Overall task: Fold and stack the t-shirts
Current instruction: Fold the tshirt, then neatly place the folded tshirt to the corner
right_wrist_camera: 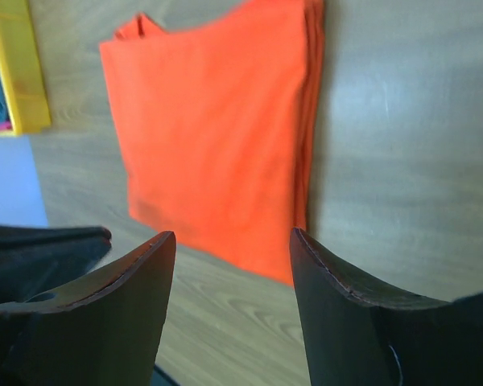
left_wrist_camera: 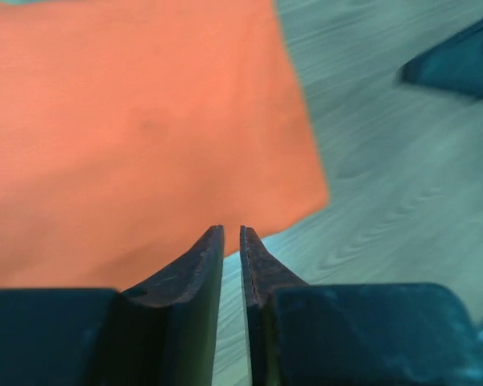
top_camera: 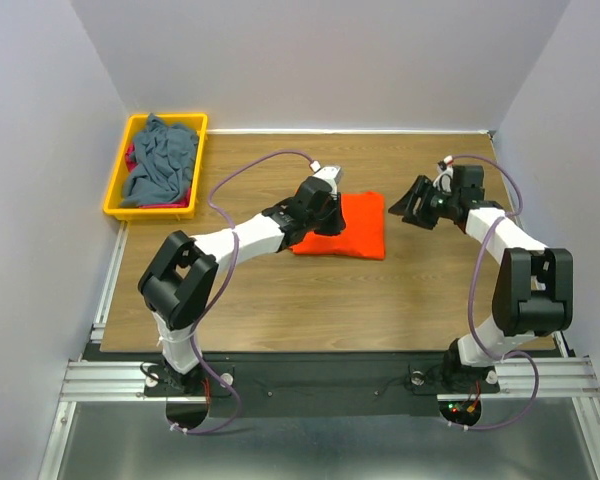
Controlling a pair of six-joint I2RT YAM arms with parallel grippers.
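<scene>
The orange t-shirt (top_camera: 352,228) lies folded into a rectangle on the wooden table; it also shows in the left wrist view (left_wrist_camera: 137,129) and the right wrist view (right_wrist_camera: 217,137). My left gripper (top_camera: 328,218) hovers over the shirt's left part. Its jaws are almost together with nothing between them (left_wrist_camera: 232,233). My right gripper (top_camera: 400,211) is open and empty (right_wrist_camera: 232,237), just right of the shirt and pointing at it. The grey-blue t-shirt (top_camera: 162,158) lies crumpled in a yellow bin, with a bit of red cloth (top_camera: 132,158) under it.
The yellow bin (top_camera: 116,190) stands at the table's back left corner, its rim also in the right wrist view (right_wrist_camera: 16,64). White walls close in the left, back and right sides. A metal rail runs along the table's left edge.
</scene>
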